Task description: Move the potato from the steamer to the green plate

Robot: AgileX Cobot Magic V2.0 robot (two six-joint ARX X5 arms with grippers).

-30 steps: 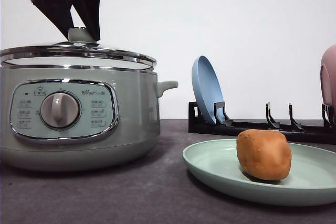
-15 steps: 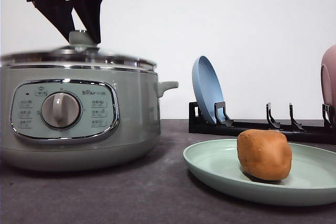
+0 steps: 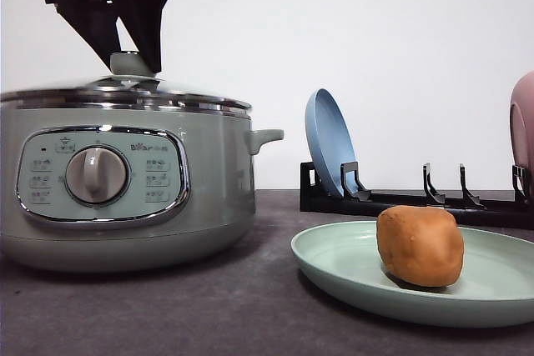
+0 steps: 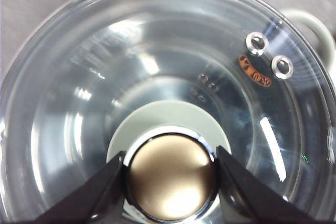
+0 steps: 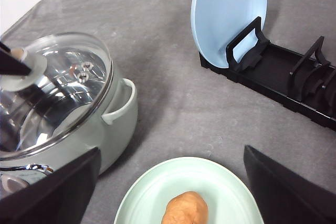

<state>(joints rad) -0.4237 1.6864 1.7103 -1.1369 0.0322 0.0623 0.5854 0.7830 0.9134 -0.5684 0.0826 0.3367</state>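
judging by looks, the potato [image 3: 420,246] should handle as a firm, fairly dense lump: stiff enough to take a squeeze, skin smooth so it could slip or roll out of narrow fingers. best hold would be across its short width, near the middle, fingers coming down from above so the rounded ends don't cam it out. not fragile, but it would roll if dropped on the shallow plate.

looks: orange-brown, matte, rounded and slightly blocky, no marks i can make out. it sits on the green plate [image 3: 350,268], a bit left of the plate's centre in the front view, resting flat and not touching the rim. right wrist view shows it too [image 5: 185,208], on the same plate [image 5: 142,195], well apart from the steamer [image 3: 217,189]. so the transfer itself reads as done.

left gripper [image 4: 170,174] is over the steamer with its fingers [image 4: 102,184] against both sides of the lid knob [image 4: 170,174], clamped on it; the glass lid [image 4: 157,77] looks seated on the pot rim, maybe slightly tilted, hard to say.

right gripper [image 5: 168,190] hangs above the plate, fingers spread wide, nothing between them.

blue plate [image 3: 328,141] stands upright in the black rack [image 3: 417,199] behind.
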